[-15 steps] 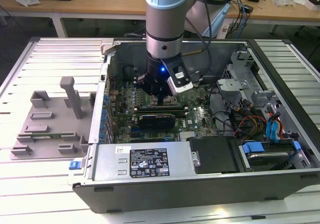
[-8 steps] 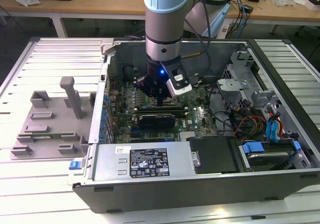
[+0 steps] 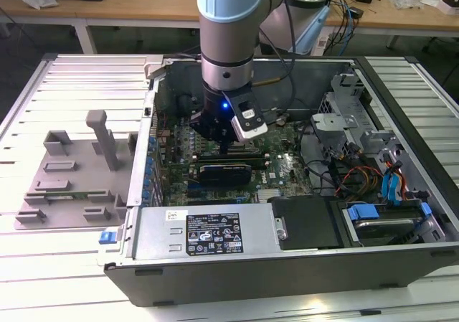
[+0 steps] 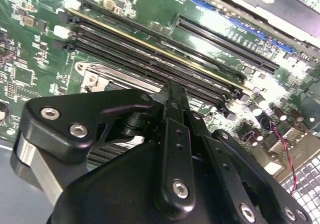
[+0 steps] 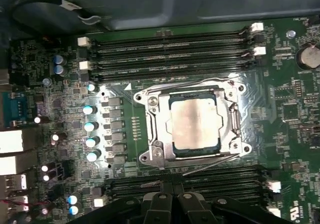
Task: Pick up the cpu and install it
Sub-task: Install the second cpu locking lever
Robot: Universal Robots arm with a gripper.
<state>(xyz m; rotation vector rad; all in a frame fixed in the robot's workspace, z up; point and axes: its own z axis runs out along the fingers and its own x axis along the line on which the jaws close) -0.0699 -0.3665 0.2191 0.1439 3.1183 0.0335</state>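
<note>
The cpu [image 5: 194, 124], a silvery square chip with a dark rim, lies flat inside the metal socket frame [image 5: 150, 129] on the green motherboard [image 5: 295, 109] in the first wrist view. My gripper [image 5: 172, 188] hangs just beside the socket, over the black memory slots [image 5: 200, 179]. Its two fingers are pressed together with nothing between them. In the second wrist view the gripper [image 4: 172, 87] tapers to a closed tip above the slots [image 4: 150, 54]. In the exterior view the gripper [image 3: 224, 148] reaches down into the open computer case [image 3: 287, 264].
A grey plastic tray [image 3: 72, 171] with raised blocks lies on the slatted table at the exterior view's left. Inside the case are a labelled power supply [image 3: 208, 232], a drive cage [image 3: 344, 107] and loose cables [image 3: 351, 175]. Capacitors [image 5: 90, 126] stand near the socket.
</note>
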